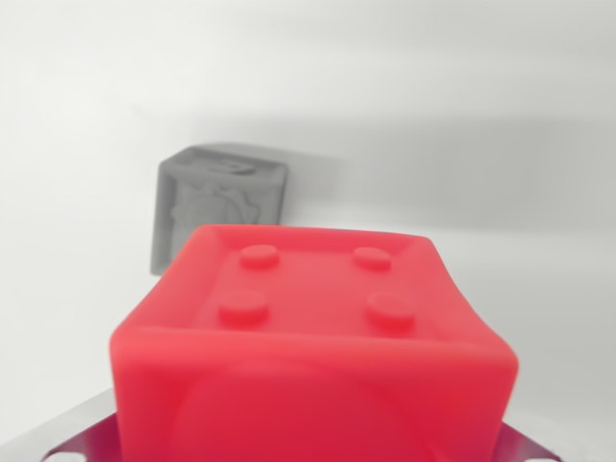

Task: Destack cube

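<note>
Close before our wrist camera at six o'clock, we see the glossy red studded plastic cube (313, 337), seemingly lifted off, grey embossed cube (219, 207) at eleven o'clock, gripper state untellable, placing remains.

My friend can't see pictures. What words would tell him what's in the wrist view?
A big red cube with four round studs on one face fills the front of the wrist view, very close to the camera. Behind it, toward the view's left, a blurry grey cube sits on a plain white surface.
</note>
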Robot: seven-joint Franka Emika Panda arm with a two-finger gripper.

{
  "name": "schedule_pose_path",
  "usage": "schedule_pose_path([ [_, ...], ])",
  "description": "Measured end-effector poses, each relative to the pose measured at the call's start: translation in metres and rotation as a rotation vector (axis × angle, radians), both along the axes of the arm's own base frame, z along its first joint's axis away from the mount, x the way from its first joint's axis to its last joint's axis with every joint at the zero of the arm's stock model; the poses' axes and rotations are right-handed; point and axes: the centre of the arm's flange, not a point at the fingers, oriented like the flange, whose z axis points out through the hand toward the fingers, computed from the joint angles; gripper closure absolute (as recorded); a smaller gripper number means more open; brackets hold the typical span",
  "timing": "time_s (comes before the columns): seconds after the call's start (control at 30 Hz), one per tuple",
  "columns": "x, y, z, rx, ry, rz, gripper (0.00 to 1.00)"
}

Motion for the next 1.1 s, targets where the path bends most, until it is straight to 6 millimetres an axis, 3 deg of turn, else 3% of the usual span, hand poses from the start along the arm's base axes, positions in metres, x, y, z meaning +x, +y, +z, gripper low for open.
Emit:
schedule_pose_path([
  [1.1, 0.005, -0.066, -0.005, 0.001, 0.000, 0.176, 1.00],
])
